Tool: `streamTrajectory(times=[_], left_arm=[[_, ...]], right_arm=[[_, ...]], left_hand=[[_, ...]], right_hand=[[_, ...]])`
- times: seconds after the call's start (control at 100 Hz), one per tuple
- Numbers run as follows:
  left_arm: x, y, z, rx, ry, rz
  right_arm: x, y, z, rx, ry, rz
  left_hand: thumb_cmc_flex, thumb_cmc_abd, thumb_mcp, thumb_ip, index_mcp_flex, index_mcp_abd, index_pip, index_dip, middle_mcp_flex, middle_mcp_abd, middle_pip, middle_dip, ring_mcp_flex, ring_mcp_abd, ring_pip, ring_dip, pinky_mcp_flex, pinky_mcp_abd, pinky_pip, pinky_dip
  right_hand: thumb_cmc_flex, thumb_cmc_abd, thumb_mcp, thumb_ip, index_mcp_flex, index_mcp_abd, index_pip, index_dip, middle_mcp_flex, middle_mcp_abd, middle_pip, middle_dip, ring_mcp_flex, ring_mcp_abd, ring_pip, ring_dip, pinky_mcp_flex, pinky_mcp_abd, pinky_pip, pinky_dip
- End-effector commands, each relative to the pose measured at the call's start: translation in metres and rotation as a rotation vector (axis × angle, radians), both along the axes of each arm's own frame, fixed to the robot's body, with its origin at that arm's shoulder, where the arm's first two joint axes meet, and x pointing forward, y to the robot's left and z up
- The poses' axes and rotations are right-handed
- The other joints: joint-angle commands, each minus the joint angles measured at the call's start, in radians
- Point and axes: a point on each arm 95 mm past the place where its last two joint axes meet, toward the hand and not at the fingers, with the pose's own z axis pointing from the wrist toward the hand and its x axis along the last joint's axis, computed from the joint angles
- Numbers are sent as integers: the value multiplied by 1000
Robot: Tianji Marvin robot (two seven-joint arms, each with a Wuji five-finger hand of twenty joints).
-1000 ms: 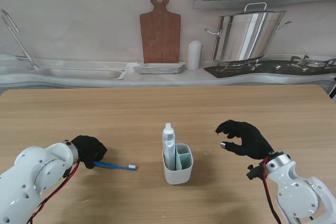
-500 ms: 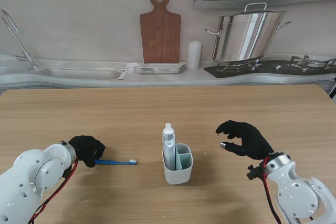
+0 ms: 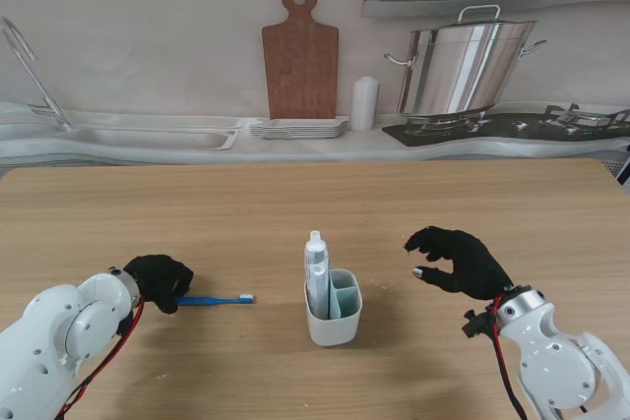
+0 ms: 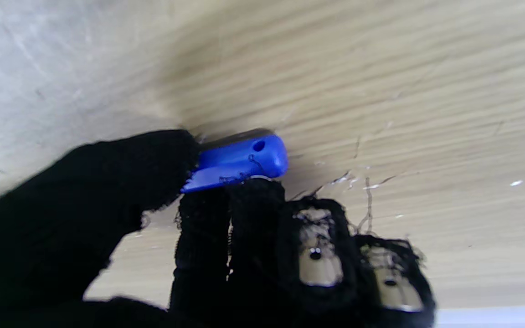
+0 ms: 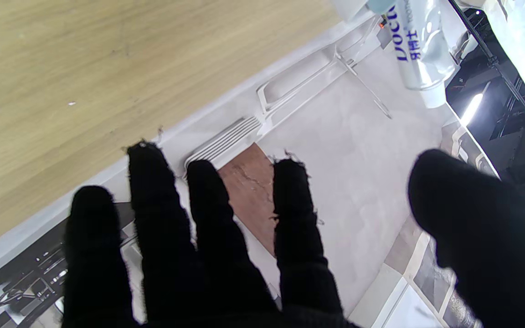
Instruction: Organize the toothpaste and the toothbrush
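Your left hand (image 3: 162, 280) pinches the blue toothbrush (image 3: 219, 300) handle on the desk (image 3: 295, 204); your right hand (image 3: 458, 261) hovers, fingers (image 5: 294, 205) spread, holding nothing.

Left hand (image 3: 160, 280) hides toothbrush (image 3: 219, 300) handle, seemingly gripped.

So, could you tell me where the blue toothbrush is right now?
In the stand's view the blue toothbrush is on my left, its handle pinched in the left hand, bristles pointing toward the white holder.
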Motion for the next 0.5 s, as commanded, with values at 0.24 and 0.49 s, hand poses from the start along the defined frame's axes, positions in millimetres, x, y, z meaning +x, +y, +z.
streamTrajectory(times=[0.24,0.49], left_arm=[[-12,4,-21,-11,50,22],[-14,5,-18,-46,36,28]], right_arm=[[-2,1,-4,-11,16,2],[-2,0,-5,-13,17,-1]], left_hand=[[43,79,77,114,70,-43,-6,-19,71,4,16,-38,37,36,49,-24,32,-66,162,-11],[44,87,75,150,74,-32,0,-12,76,10,15,-44,39,41,45,-36,32,-66,163,-12]], right_hand=[[-43,9,-5,-29,25,-3,-11,-2,7,9,5,-2,10,-8,5,27,-2,36,10,6],[-43,9,-6,-29,27,-4,-10,-2,8,8,5,-2,10,-7,7,28,-1,37,10,6]])
